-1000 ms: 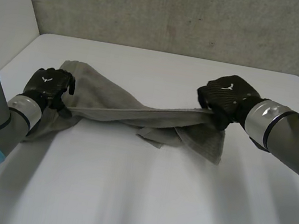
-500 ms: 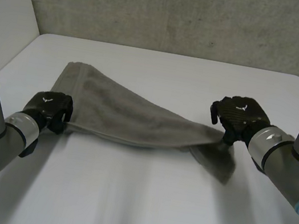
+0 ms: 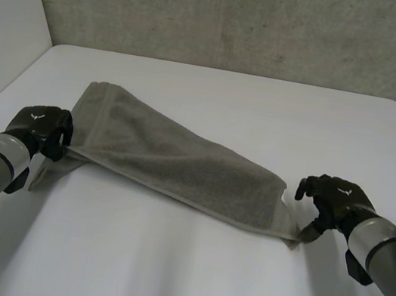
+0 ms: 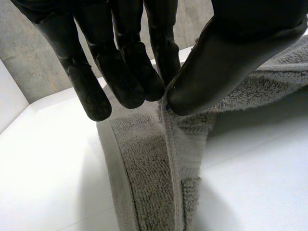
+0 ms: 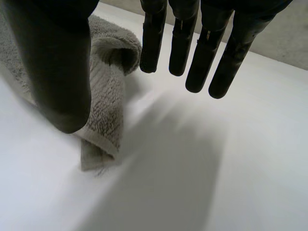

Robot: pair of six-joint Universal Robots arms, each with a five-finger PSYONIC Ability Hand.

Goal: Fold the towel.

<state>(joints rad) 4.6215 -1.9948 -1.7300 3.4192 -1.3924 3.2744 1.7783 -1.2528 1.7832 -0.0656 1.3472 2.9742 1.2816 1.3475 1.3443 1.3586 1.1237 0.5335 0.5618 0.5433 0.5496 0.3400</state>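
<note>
Bright light — glare on tbl (image 4: 38, 159)

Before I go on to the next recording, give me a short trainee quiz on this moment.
1. True or false: the left hand pinches the grey terry towel between thumb and fingers.
2. Which hand is open? A: left hand. B: right hand.
3. Fill in: the towel's end beside the right hand lies on the white ____.
Key: 1 true; 2 B; 3 table.
</note>
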